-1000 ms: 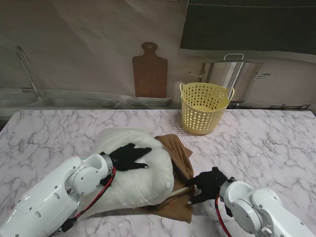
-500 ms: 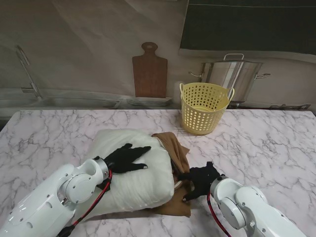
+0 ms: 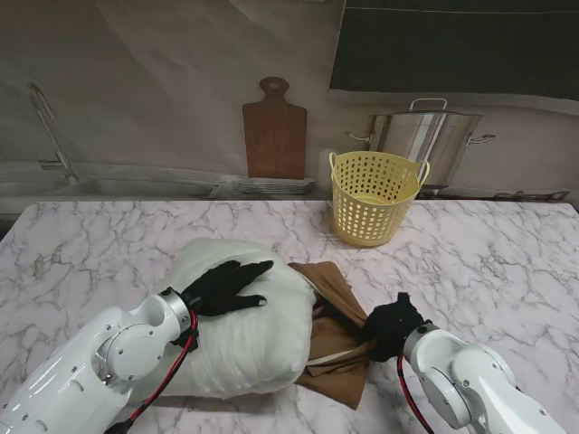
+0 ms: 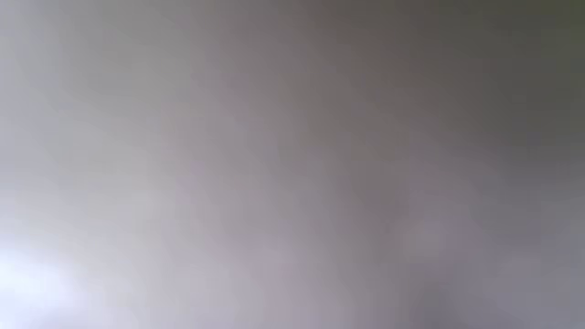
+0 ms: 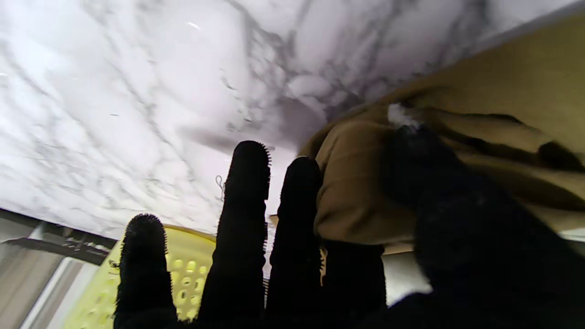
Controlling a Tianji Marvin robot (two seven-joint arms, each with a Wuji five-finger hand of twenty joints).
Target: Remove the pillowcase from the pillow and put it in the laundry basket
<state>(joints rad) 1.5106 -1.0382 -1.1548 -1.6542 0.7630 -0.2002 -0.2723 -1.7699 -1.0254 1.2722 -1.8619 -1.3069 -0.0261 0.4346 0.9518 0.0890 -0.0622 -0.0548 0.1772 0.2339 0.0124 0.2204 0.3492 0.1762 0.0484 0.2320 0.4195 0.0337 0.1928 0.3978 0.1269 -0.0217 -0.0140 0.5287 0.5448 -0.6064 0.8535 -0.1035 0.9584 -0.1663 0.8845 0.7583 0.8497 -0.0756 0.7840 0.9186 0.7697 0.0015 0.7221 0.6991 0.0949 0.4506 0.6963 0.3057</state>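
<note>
A: What takes up the most room?

B: The marble table (image 3: 507, 262). On it a white pillow (image 3: 240, 334) lies toward my left, near me. A brown pillowcase (image 3: 333, 318) is bunched at the pillow's right end, with most of the pillow bare.

A: And the basket?

B: The yellow laundry basket (image 3: 373, 197) stands upright farther from me, well apart from the pillowcase. A steel pot (image 3: 425, 136) and a wooden cutting board (image 3: 274, 131) sit behind it by the wall.

A: Where are the hands?

B: The left robot hand (image 3: 223, 287) lies flat on top of the pillow, fingers spread, pressing on it without gripping. The left wrist view is only a grey blur.

A: The right one?

B: The right robot hand (image 3: 391, 323) sits at the pillowcase's right edge. In the right wrist view the thumb (image 5: 411, 155) is pinched against a fold of the brown cloth while three fingers (image 5: 244, 196) stick out straight.
</note>
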